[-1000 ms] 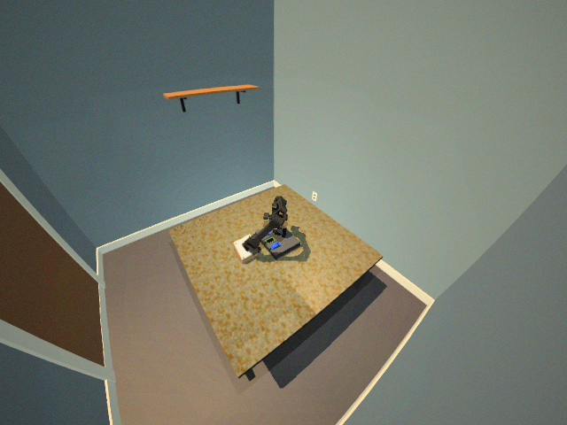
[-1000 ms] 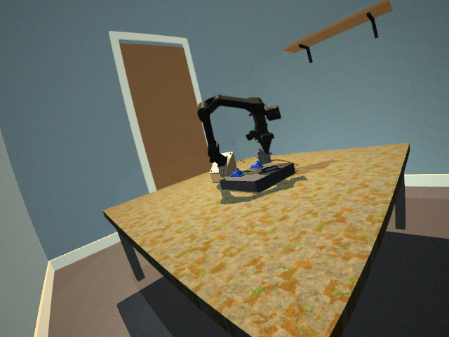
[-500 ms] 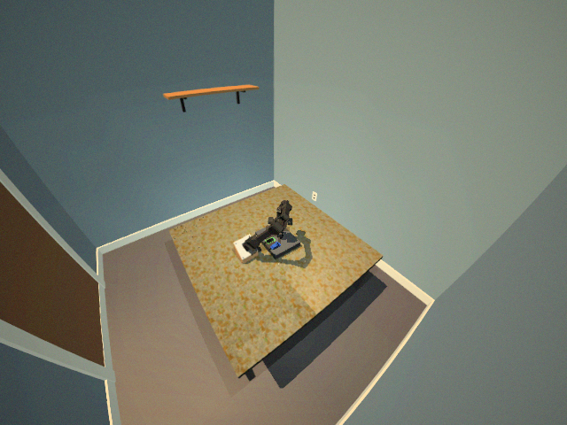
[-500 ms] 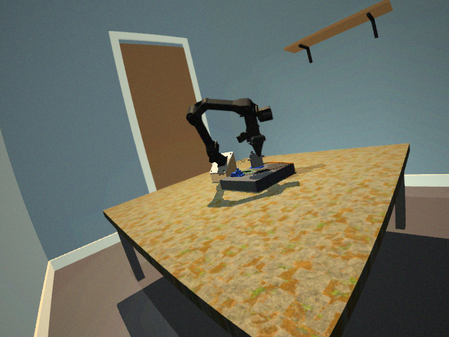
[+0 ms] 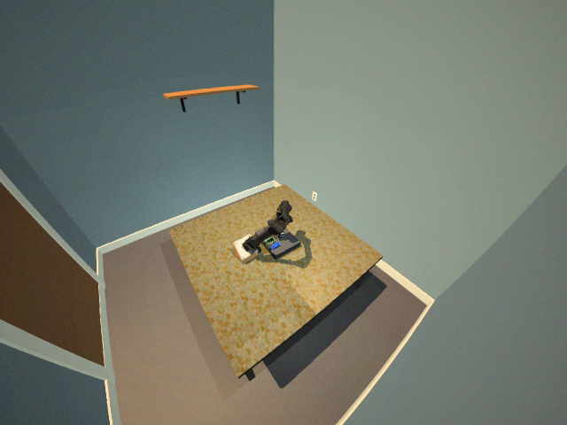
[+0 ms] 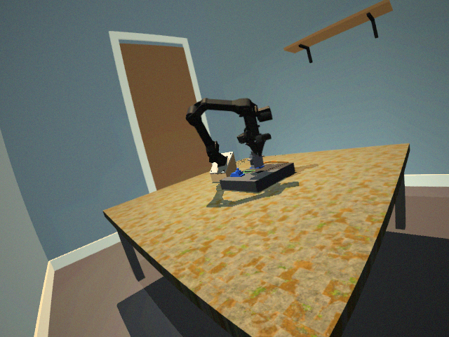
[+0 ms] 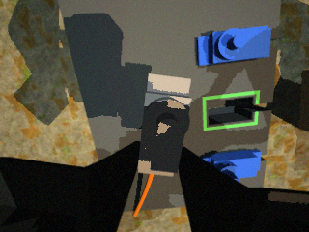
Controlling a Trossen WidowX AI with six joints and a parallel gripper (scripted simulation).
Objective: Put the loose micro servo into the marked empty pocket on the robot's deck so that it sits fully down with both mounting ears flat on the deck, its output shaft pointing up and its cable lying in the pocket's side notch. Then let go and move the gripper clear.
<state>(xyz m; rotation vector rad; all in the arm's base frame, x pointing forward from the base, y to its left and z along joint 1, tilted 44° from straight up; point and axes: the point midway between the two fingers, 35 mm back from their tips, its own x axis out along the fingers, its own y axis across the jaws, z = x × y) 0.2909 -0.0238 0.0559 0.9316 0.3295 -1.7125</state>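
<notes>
The worktop (image 5: 275, 283) (image 6: 261, 225) carries the arm (image 5: 267, 232) (image 6: 221, 104) and dark deck (image 5: 287, 247) (image 6: 240, 184) (image 7: 169, 29). The tool (image 6: 257, 155) (image 7: 159, 149) is closed on the grey servo (image 6: 255, 160) (image 7: 164, 135), suspended over the deck beside the green-edged pocket (image 5: 269, 240) (image 7: 232, 110), outside it. Observed in wrist view: shaft facing the camera, orange cable (image 7: 144, 195) trailing. Blue servos (image 7: 246, 44) flank the pocket.
</notes>
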